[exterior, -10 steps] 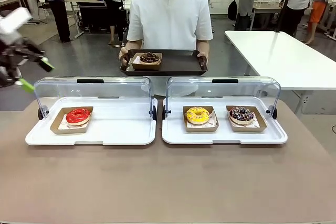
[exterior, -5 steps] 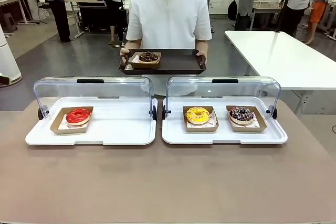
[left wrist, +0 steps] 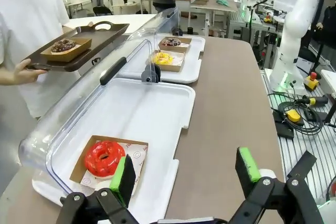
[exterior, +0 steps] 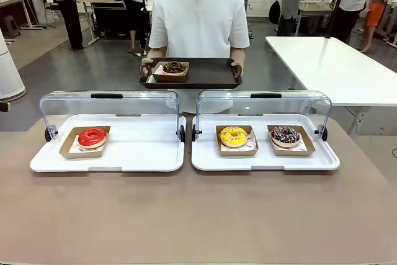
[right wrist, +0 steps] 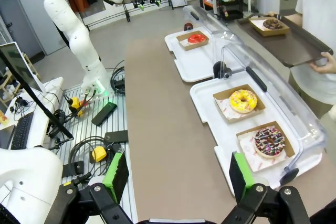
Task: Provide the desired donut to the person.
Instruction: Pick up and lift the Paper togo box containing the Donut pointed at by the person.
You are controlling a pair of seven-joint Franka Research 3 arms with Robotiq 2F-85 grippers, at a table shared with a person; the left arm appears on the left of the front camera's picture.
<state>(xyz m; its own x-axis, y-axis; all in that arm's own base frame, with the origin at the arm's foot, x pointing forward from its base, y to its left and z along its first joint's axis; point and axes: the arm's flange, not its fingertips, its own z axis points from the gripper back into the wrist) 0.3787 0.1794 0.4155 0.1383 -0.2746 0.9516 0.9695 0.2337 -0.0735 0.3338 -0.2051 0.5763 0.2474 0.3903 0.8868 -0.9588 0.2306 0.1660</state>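
The person (exterior: 198, 23) stands at the far side holding a dark tray (exterior: 208, 77) that carries a chocolate donut (exterior: 173, 67) in a paper boat. On the table lie a red donut (exterior: 92, 136), a yellow donut (exterior: 234, 135) and a sprinkled chocolate donut (exterior: 285, 134), each in its own boat. My left gripper (left wrist: 185, 170) hangs open high above the table edge beside the red donut (left wrist: 104, 158). High above the table's other end, my right gripper (right wrist: 178, 176) is open, with the sprinkled donut (right wrist: 269, 140) nearest to it.
Two white serving trays (exterior: 142, 156) (exterior: 267, 161) sit side by side, their clear lids (exterior: 108, 107) (exterior: 263, 107) swung up at the back. Bare brown tabletop (exterior: 198, 215) lies in front of them. A white table (exterior: 335, 66) stands at the far right.
My left gripper, at the front view's left edge a second ago, has left that view. The person has drawn the dark tray slightly to the left.
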